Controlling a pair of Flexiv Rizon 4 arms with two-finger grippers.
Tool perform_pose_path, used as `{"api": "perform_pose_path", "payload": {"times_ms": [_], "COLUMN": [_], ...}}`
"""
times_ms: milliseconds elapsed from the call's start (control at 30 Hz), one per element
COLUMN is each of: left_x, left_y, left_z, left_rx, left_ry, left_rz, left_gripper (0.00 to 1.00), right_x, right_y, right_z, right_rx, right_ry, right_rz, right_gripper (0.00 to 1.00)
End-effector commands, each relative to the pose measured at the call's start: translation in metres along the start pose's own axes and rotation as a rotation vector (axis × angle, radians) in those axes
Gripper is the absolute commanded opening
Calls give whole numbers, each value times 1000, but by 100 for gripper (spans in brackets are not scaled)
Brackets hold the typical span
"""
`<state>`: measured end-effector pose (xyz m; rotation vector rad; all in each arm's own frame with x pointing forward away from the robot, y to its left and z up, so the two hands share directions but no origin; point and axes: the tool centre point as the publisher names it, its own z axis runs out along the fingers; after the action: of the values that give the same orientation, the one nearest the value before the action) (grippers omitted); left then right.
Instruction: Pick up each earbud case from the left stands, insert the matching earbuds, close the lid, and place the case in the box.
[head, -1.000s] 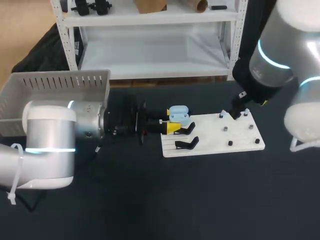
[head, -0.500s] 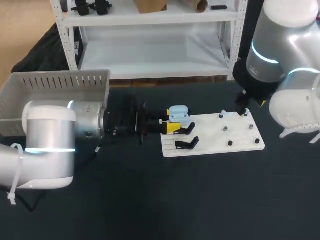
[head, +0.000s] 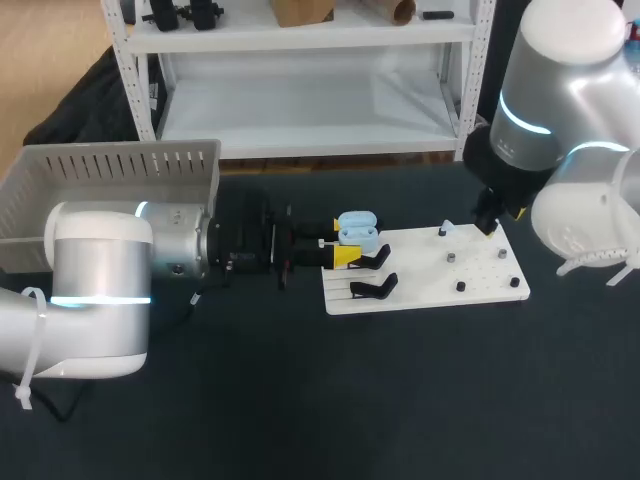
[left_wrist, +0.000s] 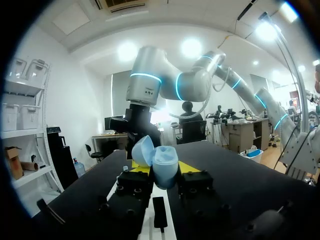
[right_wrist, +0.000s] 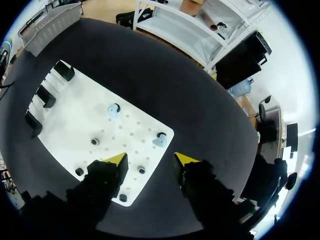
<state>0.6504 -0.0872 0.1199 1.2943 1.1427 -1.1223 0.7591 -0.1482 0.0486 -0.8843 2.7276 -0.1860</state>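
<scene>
with the left gripper (left_wrist: 164, 172) clamped on the open pale blue plastic earbud case (left_wrist: 164, 157) at the white pegboard's (right_wrist: 75, 115) left edge, the empty, partly open right gripper (right_wrist: 150, 160) should centre squarely over the small pale blue earbud (right_wrist: 160, 140) at its far right corner before descending.

You have bare tabletop (head: 400, 400) along the near edge of the white board (head: 420, 285). At its stands (head: 375, 289), the left pincer (head: 345, 250), clamped on the blue case (head: 357, 228), blocks the way; pegs (head: 451, 257) dot the rest.

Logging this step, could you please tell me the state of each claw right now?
Left claw: closed on the blue earbud case.
Right claw: open, holding nothing.
</scene>
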Motion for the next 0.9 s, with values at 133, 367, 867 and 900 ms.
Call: {"api": "perform_pose_path", "payload": {"times_ms": [133,367,867,900], "left_x": [0,0,0,0], "left_y": [-2,-2,-2,-2], "left_z": [0,0,0,0], "left_rx": [-5,-5,-5,-5], "left_ry": [2,2,2,2], "left_rz": [1,1,1,1], "left_gripper": [0,0,0,0], "right_x": [-3,-5,-8,-8], "right_y": [0,-4,-11,-11], "right_z": [10,16,27,27], "right_rx": [17,29,41,42], "right_ry": [1,-8,-30,-32], "right_rz": [-12,-11,-2,-1], "right_gripper": [53,49,48,47]}}
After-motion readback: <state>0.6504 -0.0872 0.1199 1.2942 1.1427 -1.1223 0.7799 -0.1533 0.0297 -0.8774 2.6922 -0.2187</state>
